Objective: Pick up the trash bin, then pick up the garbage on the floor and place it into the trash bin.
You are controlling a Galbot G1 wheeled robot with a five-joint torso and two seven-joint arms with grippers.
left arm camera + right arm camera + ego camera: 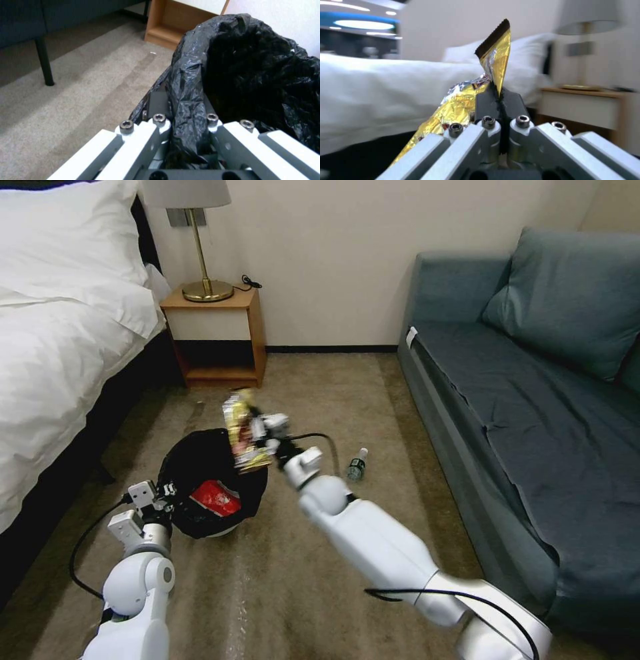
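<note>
A: What carries things here?
B: Tan carpet (pixel 313 593), streaky pile.

A: What lies directly on it?
B: One clear bottle (pixel 357 464), white cap, on its side, between my bin and the sofa (pixel 533 447).

A: Furniture on it?
B: Sofa along my right. Bed (pixel 53 380) along my left. Wooden nightstand (pixel 217 340) at the far wall beside the bed, with a brass lamp (pixel 203 280) on top.

A: Is the trash bin (pixel 213 480) standing on the carpet?
B: Can't tell. It's tilted, and my left gripper (pixel 163 493) pinches its bagged rim.

A: Gold wrapper (pixel 240 437)?
B: Off the carpet, clamped in my right gripper (pixel 257 430).
</note>
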